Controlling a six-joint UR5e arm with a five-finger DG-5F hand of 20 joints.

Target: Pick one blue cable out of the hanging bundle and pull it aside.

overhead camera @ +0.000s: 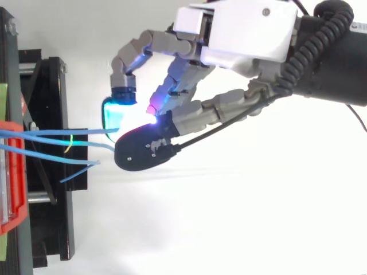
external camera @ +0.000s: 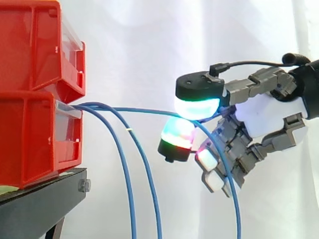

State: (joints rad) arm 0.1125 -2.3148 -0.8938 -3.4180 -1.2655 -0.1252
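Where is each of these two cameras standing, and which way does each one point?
Side view: beside the work, about level, facing across the stacked red plastic bins, black stand and thin blue cables hanging from them; the hand enters from the right.
Top view: overhead, facing down; the hand enters from the upper right.
Shared: bins, stand, cables, hand pinching one blue cable.

Red bins (external camera: pixel 30 99) stacked on a black stand (external camera: pixel 40 199).

Plain white curtain (external camera: pixel 149 50) behind, evenly bright; black stand (external camera: pixel 40 201) carrying stacked red bins (external camera: pixel 30 139).
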